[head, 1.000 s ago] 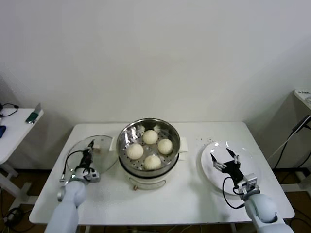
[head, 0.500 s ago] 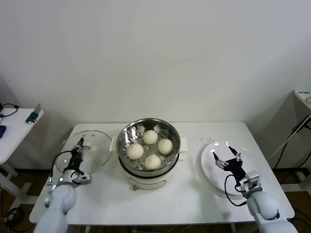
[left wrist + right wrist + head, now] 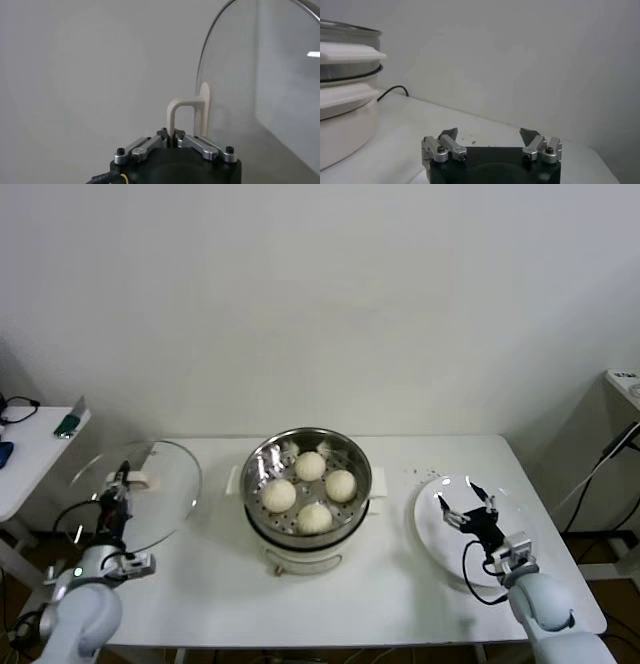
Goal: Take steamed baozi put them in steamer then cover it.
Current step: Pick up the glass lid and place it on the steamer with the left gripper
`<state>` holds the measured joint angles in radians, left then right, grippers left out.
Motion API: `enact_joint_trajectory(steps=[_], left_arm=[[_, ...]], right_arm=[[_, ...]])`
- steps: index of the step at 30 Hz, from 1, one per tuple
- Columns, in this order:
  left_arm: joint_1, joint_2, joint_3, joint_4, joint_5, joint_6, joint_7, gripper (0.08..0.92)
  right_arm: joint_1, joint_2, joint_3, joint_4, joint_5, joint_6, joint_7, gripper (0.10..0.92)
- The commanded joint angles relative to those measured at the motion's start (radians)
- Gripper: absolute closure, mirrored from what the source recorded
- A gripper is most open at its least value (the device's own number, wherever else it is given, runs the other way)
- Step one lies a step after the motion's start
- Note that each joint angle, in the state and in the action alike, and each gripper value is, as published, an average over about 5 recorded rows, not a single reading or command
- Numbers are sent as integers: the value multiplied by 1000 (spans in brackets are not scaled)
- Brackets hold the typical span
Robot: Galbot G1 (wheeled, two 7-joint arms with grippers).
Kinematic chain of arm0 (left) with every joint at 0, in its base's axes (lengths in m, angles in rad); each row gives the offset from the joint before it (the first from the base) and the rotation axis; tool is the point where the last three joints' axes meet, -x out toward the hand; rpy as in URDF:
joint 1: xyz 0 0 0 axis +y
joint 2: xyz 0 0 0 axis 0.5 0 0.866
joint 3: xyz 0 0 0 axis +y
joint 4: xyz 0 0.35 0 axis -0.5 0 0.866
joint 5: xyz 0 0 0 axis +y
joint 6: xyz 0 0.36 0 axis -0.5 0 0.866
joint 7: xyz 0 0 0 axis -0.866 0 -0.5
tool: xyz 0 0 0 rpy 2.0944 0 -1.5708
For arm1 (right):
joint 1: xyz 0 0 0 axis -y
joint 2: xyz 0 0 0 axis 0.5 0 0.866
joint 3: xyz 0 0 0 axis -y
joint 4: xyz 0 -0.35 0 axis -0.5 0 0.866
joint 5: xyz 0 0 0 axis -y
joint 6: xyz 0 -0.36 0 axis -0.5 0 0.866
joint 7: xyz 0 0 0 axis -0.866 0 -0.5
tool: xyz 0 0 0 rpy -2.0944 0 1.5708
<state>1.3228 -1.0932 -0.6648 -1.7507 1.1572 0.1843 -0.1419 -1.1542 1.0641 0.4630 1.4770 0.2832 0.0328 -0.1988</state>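
L gripper (image 3: 122,482) is pinching the cream bar handle (image 3: 186,114) of the lid (image 3: 140,494) — jaws pressed tight on it, seen close in the L wrist view. The lid hangs tilted, nearly on edge, off the table (image 3: 400,594) at its left edge, glass face toward the pot.

Four buns (image 3: 310,490) sit in the steamer (image 3: 306,484) at mid-table, toward the back edge, all on the perforated tray, none left outside. So loading looks done; step in hand is the covering, w/ the lid lifted but not yet over the pot.

Next move, as I judge it: carry the lid right, level it out, centre it over the rim, lower, then let go — a tilted drop could catch the rim or knock a bun.

R gripper (image 3: 464,512) idles over the white plate (image 3: 438,534) near the table's right edge, fingers spread wide, holding nothing.
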Motion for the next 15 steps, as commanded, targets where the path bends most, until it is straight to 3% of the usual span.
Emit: enact_joint_trajectory(steps=[1,10,15], left_arm=[[81,148,24,-331,-113,140,78,853],[-41,218,276,-421,-90,304,180,853],[-118,175,444,-423,-1,370,227,853]], right_arm=[[22,3,-16,-24,-8,1,-3,203],[83,36,-42,-70,-46,4,-5,203],[112,43,-44,-82,-62,5,-10,203]])
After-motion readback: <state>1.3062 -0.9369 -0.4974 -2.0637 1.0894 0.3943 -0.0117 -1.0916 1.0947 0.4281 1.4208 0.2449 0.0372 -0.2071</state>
